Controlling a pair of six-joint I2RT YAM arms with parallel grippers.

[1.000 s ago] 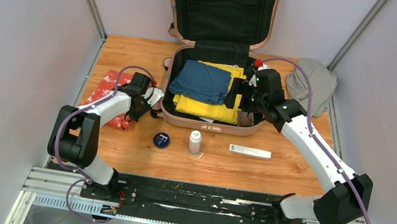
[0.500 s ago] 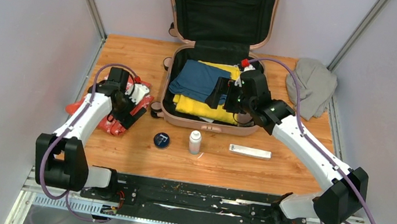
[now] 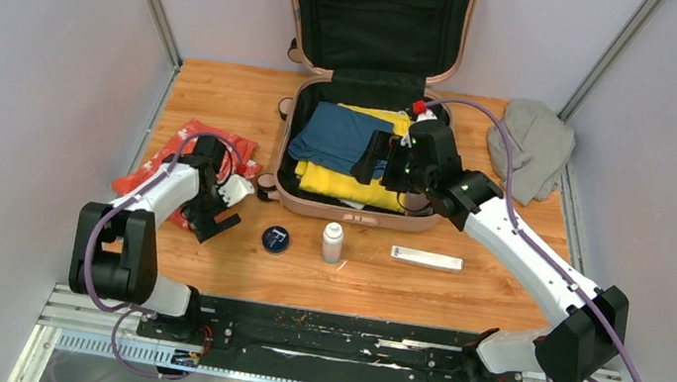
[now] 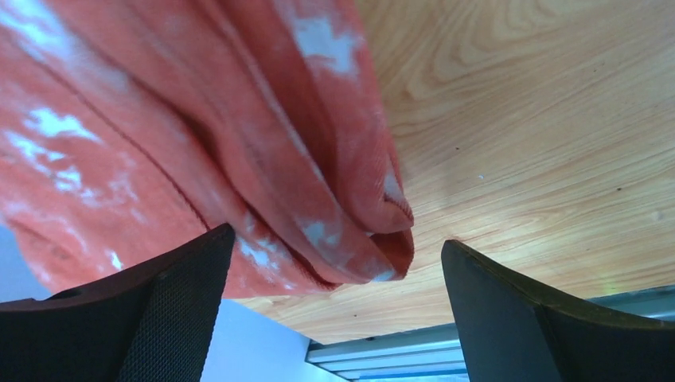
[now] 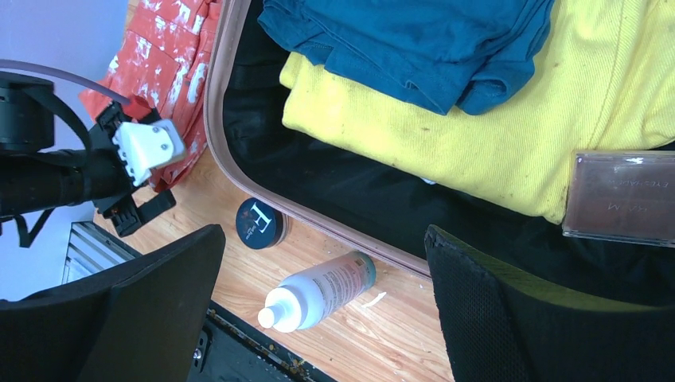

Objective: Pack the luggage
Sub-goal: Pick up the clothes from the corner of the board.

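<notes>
Our pale pink hard-shell luggage [image 3: 356, 216] lies open at 12 o'clock with a folded blue shirt [image 3: 342, 138] and yellow shirt [image 3: 355, 185] inside, but the red spotty cloth [image 3: 171, 143] at 9 o'clock, small white bottle [image 3: 332, 242] and round dark tin [image 3: 276, 239] are not packed yet, and our left gripper [image 4: 338, 270] and right gripper [image 5: 318, 270] both stand wide apart, holding nothing.
</notes>
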